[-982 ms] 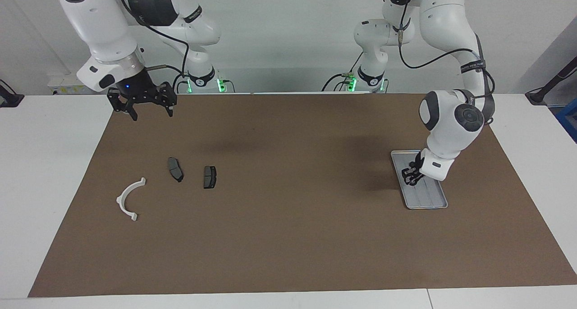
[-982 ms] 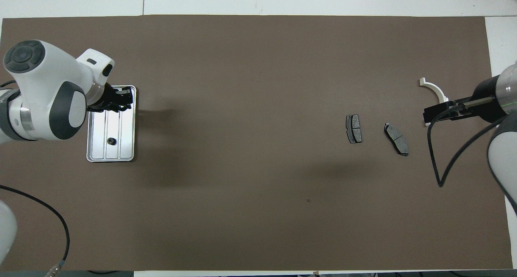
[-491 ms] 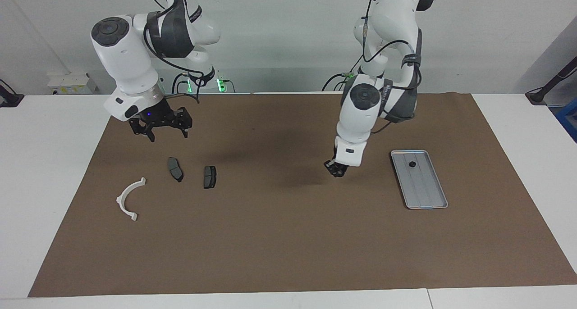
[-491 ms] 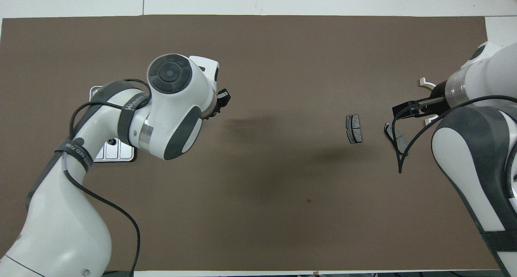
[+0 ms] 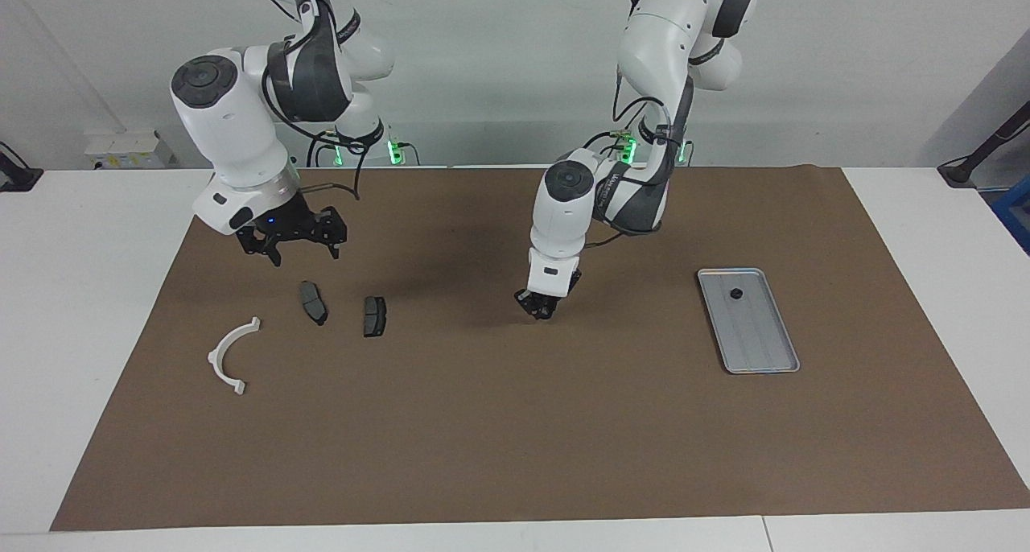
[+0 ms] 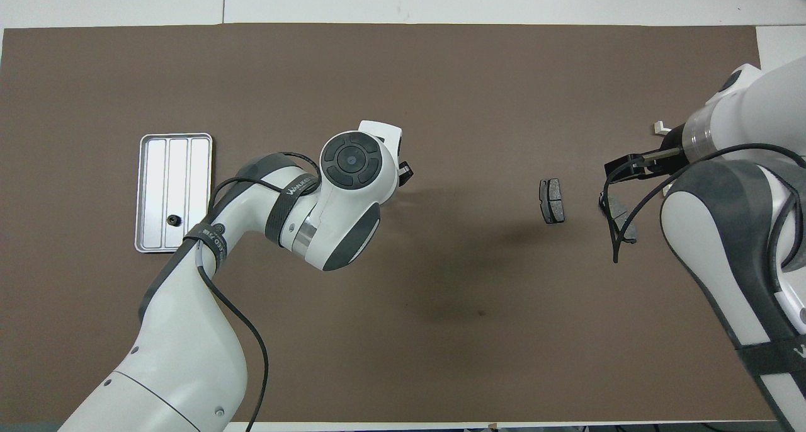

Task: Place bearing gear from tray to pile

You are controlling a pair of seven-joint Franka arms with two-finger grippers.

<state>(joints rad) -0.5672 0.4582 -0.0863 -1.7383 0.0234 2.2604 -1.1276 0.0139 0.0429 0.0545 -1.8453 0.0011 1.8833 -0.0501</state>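
the small dark bearing gear (image 5: 735, 294) lies in the flat silver-grey ridged metal tray (image 5: 764, 356), right of frame in the facing view. the left tool (image 5: 540, 306) hangs mid-frame over brown mat (grip unreadable). the right tool (image 5: 294, 244), spread and holding nothing, hovers upper left above two dark grey pad-shaped plates (image 5: 313, 302).

My arms are glossy white shells with dark grey bands at the joints and round dark grey caps on the elbows and wrists. Black cables loop loosely along each forearm, held by dark straps that carry small white lettering I cannot read. My left hand (image 5: 538, 309) and my right hand (image 5: 302, 245) are black, angular blocks below silver-grey wrist rings; the right one shows a small blue light. Green lights glow at both bases.
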